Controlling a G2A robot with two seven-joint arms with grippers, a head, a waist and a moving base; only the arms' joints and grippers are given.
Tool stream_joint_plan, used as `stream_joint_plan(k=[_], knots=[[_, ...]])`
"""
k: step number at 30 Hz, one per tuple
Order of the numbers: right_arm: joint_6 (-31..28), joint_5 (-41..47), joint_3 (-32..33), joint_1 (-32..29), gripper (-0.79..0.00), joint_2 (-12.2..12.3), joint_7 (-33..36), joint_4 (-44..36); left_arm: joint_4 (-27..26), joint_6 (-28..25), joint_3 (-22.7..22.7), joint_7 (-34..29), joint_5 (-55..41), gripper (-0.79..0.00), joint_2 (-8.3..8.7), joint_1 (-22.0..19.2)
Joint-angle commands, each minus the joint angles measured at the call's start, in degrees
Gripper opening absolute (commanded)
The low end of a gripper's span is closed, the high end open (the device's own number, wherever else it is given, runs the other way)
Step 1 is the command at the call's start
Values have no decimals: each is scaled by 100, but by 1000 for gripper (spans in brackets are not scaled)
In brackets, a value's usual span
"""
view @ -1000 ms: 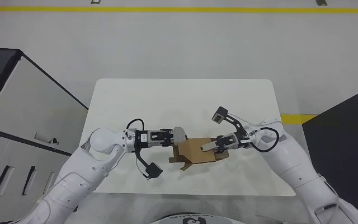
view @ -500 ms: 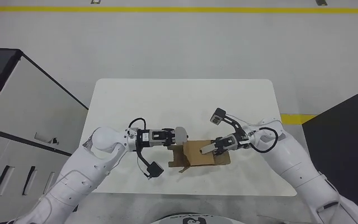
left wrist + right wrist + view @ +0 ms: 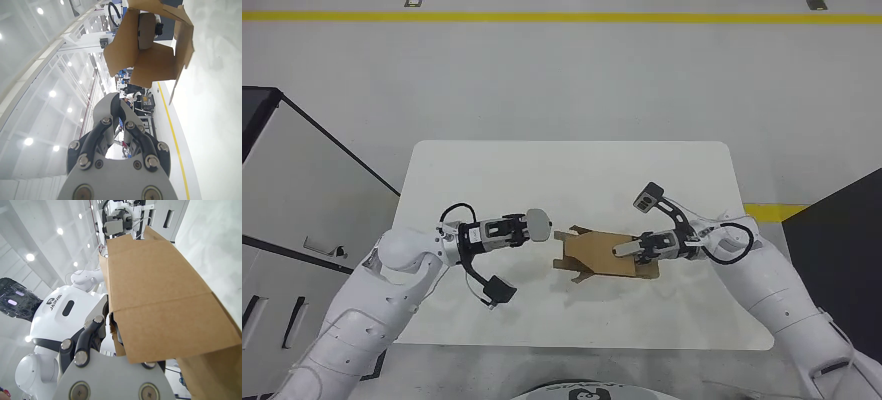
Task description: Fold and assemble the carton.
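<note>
The carton (image 3: 597, 258) is sitting a little right of the middle of the table (image 3: 542, 170), nearer the front edge than the back. It is a brown cardboard sleeve lying on its side, its length running roughly along that front edge. From here I cannot tell whether its underside is resting on the table or hanging just above it.

The right gripper (image 3: 630, 247) is holding the carton at the end facing the table's right edge. It is clamping one wall, with one of its fingers (image 3: 145, 32) reaching inside the sleeve and showing grey through the open far end, while the other is lying along the outside of the panel. The wall is pinched tight between them.

The opposite end is standing open, and its flaps are splaying outward in several directions — one down toward the table, the others out to the sides.

The left gripper (image 3: 538, 224) is hovering just beside that open end, on the side of the table's left edge and clear of the cardboard. Its fingertips (image 3: 113, 106) are pressing together with nothing between them.

Beyond the table's back edge a yellow line (image 3: 562, 16) is running across the floor, and a pale cabinet (image 3: 302, 190) is standing off the left edge.
</note>
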Motion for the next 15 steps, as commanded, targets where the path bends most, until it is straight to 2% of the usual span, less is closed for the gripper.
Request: stream_joint_plan(k=[1, 9, 15], knots=[[5, 22, 7, 4, -785, 0, 0, 11, -8, -7, -11, 12, 2, -785, 3, 19], [42, 107, 6, -52, -785, -10, -69, -35, -22, 27, -13, -35, -159, -785, -6, 48], [-13, 398, -43, -60, -785, 21, 0, -233, 47, 84, -285, 225, -469, -785, 35, 151]])
